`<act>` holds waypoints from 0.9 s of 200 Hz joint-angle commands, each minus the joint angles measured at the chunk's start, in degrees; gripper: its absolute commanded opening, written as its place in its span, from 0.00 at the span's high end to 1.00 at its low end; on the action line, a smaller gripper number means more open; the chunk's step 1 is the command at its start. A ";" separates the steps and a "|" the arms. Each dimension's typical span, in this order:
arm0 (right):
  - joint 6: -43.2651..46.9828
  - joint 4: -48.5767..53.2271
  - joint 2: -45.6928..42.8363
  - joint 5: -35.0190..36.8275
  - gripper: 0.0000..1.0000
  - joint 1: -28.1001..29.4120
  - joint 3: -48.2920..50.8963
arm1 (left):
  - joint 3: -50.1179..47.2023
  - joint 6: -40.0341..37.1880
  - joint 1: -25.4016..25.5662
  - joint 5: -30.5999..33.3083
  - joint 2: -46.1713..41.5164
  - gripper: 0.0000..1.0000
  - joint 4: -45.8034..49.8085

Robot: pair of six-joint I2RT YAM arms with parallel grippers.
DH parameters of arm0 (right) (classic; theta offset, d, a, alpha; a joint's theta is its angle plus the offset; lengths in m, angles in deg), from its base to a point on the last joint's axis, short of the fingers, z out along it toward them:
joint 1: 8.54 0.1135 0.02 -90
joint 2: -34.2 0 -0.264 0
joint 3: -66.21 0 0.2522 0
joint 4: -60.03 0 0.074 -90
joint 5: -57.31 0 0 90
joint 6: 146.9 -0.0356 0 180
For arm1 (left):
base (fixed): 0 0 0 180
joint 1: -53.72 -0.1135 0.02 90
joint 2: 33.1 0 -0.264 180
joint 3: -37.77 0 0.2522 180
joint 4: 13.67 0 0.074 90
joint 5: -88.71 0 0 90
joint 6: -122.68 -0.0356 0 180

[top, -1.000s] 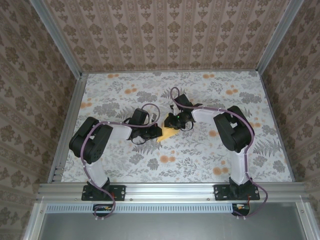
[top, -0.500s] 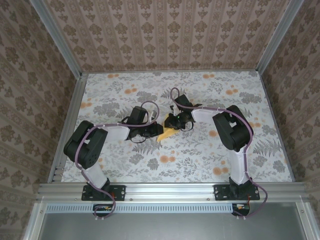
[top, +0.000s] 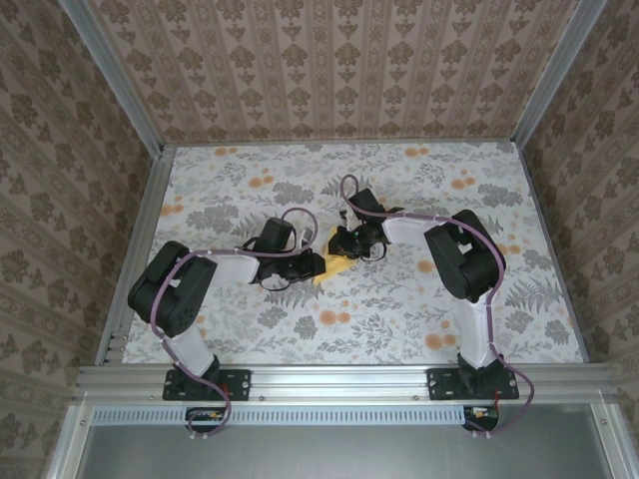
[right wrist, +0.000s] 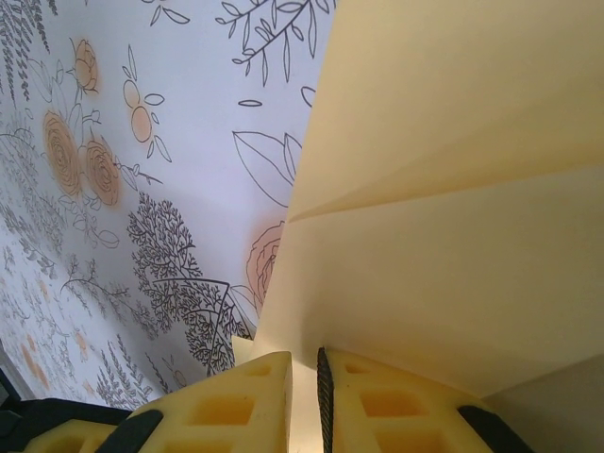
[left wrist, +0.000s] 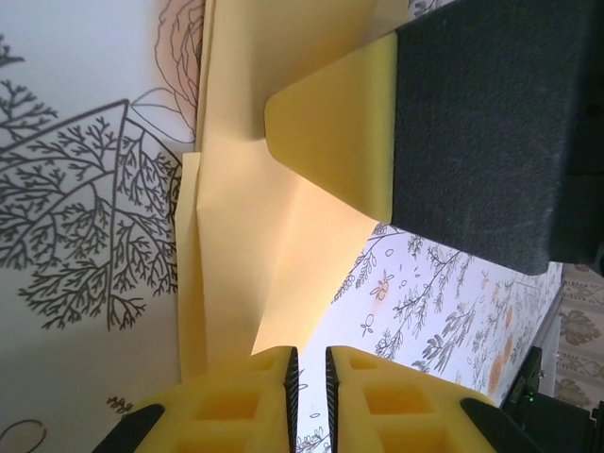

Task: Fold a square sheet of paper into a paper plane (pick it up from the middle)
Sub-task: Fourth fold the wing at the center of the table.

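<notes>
- Mid-fold on the floral cloth [top: 399,309]: the square sheet of paper [top: 335,267], creased into overlapping flaps, lies near the cloth's middle, with both arms meeting over it.
- The right gripper [right wrist: 304,377], jaws drawn narrow, stands over the sheet with a small gap between its yellow pads, pinching nothing. Once it grips, a hard pull toward the cloth's right side could tear the thin paper or drag the sheet off its crease.
- The left gripper [left wrist: 309,379] shows a clear gap at the sheet's tip; it is opening and grips no paper. As it holds nothing, the sheet may skid across the cloth once the other claw moves.
- With the fingers working this close together, one could catch the other and crumple a flap.
</notes>
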 commanded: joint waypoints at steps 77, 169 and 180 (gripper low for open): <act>0.37 0.07 2.32 0.41 0.83 -0.15 1.39 | -2.32 1.69 1.38 -1.16 2.09 0.82 -0.14; 0.28 0.10 2.74 0.60 0.84 -0.15 1.55 | -1.18 -0.73 -1.58 1.12 -5.45 0.80 3.06; 0.19 -0.09 2.74 0.44 0.83 -0.14 1.56 | -1.24 -0.70 -1.76 0.92 -4.34 0.80 2.83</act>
